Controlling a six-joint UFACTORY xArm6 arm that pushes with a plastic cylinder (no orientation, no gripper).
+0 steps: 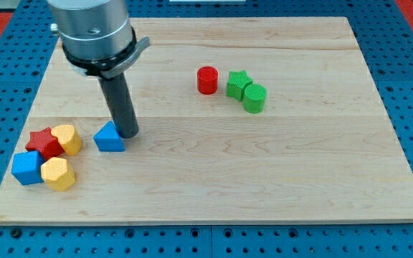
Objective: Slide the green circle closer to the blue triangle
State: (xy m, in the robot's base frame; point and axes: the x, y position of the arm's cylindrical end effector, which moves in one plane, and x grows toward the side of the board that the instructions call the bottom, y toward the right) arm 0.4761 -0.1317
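The green circle point(254, 97) sits at the view's upper right of centre, touching the green star point(238, 84) on its upper left. The blue triangle point(110, 137) lies far off at the view's left. My tip point(128, 132) rests on the board right beside the blue triangle's right side, far to the left of the green circle.
A red cylinder point(207, 80) stands just left of the green star. At the view's lower left are a red star point(44, 142), a yellow block point(67, 139), a blue cube point(26, 168) and a yellow hexagon point(57, 173). The wooden board point(264, 179) has edges all round.
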